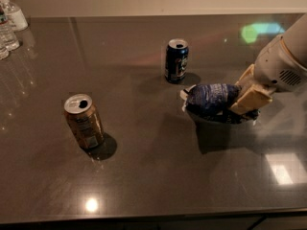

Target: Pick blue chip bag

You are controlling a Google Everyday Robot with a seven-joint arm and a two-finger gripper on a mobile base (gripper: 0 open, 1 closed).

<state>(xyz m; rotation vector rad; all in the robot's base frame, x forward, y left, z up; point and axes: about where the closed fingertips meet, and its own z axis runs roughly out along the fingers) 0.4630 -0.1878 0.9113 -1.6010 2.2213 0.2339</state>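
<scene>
The blue chip bag (210,98), crumpled dark navy foil with white markings and a pale left end, hangs a little above the dark table (144,176), with its shadow below it. My gripper (247,101) comes in from the right on a white arm. Its beige fingers (251,98) are shut on the bag's right end, which they partly hide.
An upright dark blue soda can (176,60) stands just behind and left of the bag. An open brown can (84,121) stands at the front left. Clear water bottles (9,24) stand at the far left corner. The table's front edge runs along the bottom.
</scene>
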